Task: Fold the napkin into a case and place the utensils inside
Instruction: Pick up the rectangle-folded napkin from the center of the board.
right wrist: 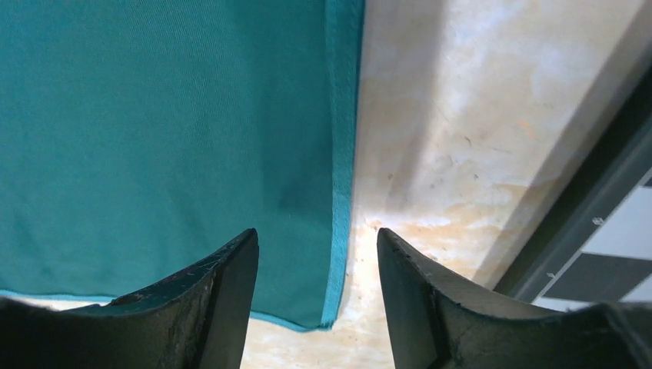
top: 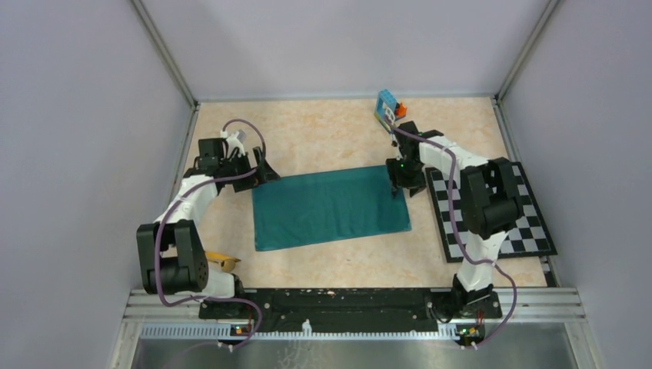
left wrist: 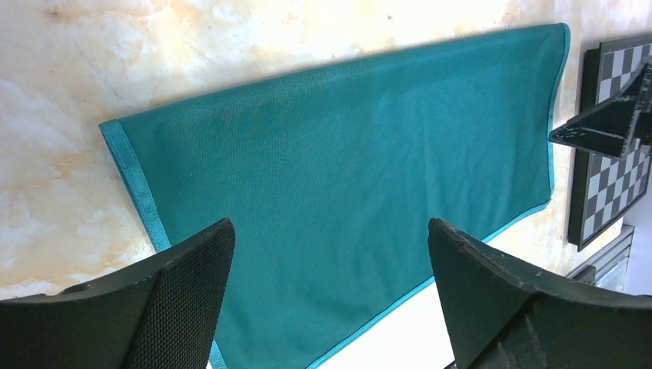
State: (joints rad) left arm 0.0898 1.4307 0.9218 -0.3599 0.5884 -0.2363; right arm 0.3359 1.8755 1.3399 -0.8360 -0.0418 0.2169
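The teal-green napkin [top: 330, 207] lies flat as a wide rectangle in the middle of the table. My left gripper [top: 261, 171] hovers at its far left corner. In the left wrist view that gripper [left wrist: 330, 227] stands wide open over the cloth [left wrist: 346, 154], holding nothing. My right gripper [top: 400, 184] is at the napkin's right edge. Its fingers [right wrist: 317, 234] are open and straddle the napkin's hem [right wrist: 338, 154] without pinching it. A golden-yellow utensil [top: 223, 261] pokes out beside the left arm's base, mostly hidden.
A black-and-white checkerboard mat [top: 530, 223] lies right of the napkin, under the right arm. Blue-orange toy blocks [top: 390, 106] stand at the back, near the far wall. Grey walls close in the table on three sides.
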